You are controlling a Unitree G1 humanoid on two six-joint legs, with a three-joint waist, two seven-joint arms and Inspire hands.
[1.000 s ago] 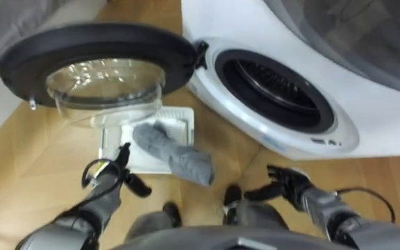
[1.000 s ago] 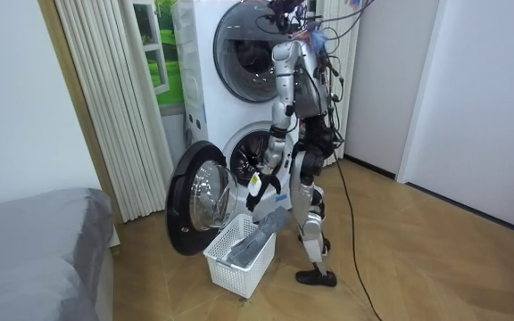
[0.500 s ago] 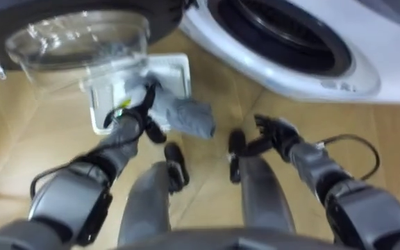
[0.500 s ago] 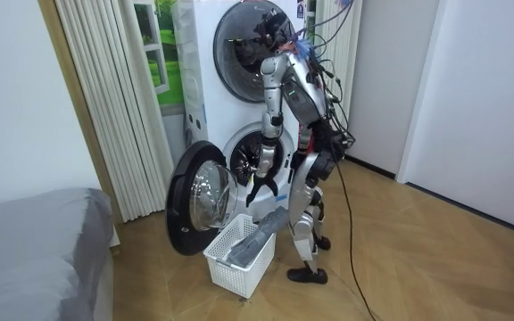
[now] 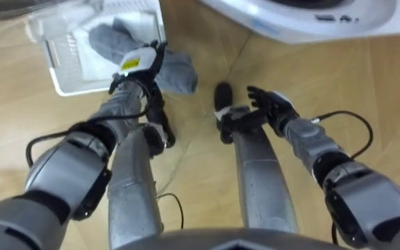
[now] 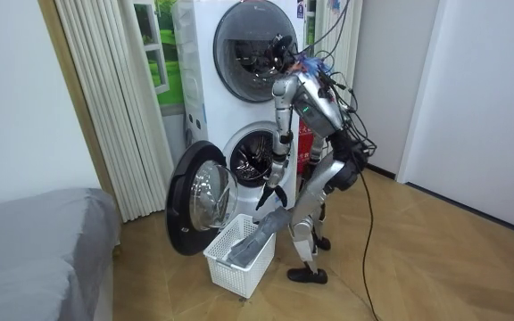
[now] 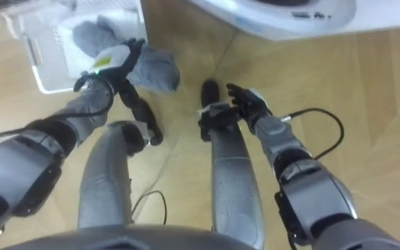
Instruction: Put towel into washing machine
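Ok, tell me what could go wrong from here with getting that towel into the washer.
1. The grey towel hangs over the laundry basket rim, half in, half out; the left hand is at it, and a lift may drag or tip the basket.
2. The open washer door stands close beside the basket, so the rising arm or towel could catch it.
3. The right hand, open by the knee, cannot help if the towel slips.
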